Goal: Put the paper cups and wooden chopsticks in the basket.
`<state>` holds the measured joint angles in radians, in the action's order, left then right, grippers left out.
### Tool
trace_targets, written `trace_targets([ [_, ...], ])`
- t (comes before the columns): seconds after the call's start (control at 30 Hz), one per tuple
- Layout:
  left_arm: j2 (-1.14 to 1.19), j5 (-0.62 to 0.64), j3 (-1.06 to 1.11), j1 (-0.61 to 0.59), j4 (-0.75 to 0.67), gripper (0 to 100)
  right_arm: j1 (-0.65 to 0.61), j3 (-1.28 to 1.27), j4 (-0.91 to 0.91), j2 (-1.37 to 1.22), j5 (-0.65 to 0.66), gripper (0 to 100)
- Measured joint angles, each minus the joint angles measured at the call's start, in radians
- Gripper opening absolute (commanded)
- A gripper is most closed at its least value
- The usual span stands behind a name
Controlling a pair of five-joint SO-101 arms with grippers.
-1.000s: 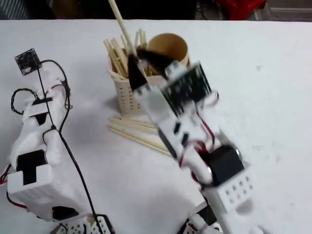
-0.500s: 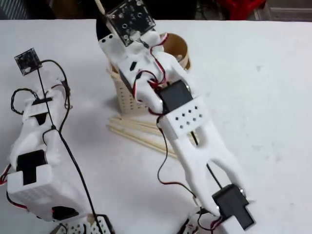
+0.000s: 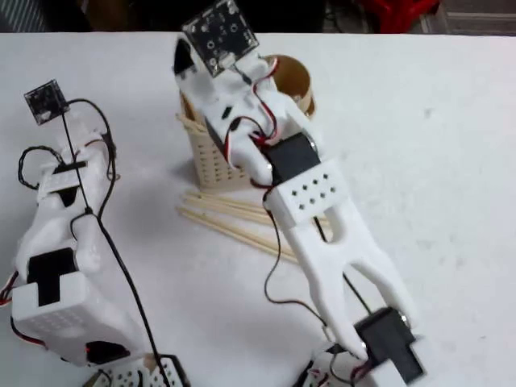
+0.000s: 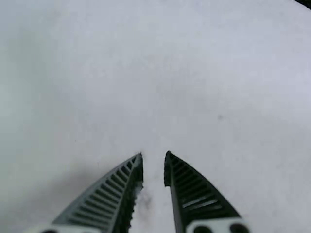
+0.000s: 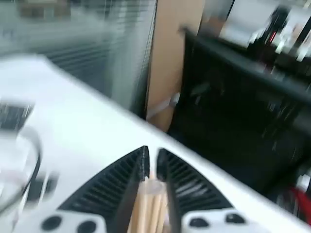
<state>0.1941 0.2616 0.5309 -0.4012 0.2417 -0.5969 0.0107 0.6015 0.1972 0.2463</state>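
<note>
A white slotted basket stands at the back middle of the table, with wooden chopsticks in it. A brown paper cup sits inside it on its right. More wooden chopsticks lie flat on the table in front of the basket. My right arm stretches over the basket, its gripper above the basket's far left side. In the right wrist view, that gripper is shut on wooden chopstick ends. My left gripper hangs slightly open and empty over bare table at the left.
The left arm sits folded at the table's left with its cable trailing toward the front. The table's back edge runs just behind the cup. White tabletop lies open to the right of the basket.
My right arm swung from upright to stretched over the basket. The long chopstick that stood up from its gripper no longer sticks past the back edge. The left arm stayed still.
</note>
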Motion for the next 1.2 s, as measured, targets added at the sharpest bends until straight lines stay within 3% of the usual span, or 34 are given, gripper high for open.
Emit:
trace_targets([
  [0.17, 0.000, 0.000, 0.000, 0.000, 0.000, 9, 0.003, -0.218, 0.250, 0.172, 0.000, 3.3],
  [0.33, 0.000, 0.000, 0.000, 0.000, 0.000, 9, -0.017, -0.454, 0.354, 0.285, 0.000, 1.5],
  [0.5, 0.000, 0.000, 0.000, 0.000, 0.000, 9, -0.106, -0.638, 0.359, 0.247, 0.021, 1.8],
  [0.8, 0.000, 0.000, 0.000, 0.000, 0.000, 9, -0.109, -0.660, 0.262, -0.057, 0.244, 2.1],
  [1.2, 0.000, 0.000, 0.000, 0.000, 0.000, 9, -0.052, -0.660, 0.221, -0.186, 0.269, 2.3],
])
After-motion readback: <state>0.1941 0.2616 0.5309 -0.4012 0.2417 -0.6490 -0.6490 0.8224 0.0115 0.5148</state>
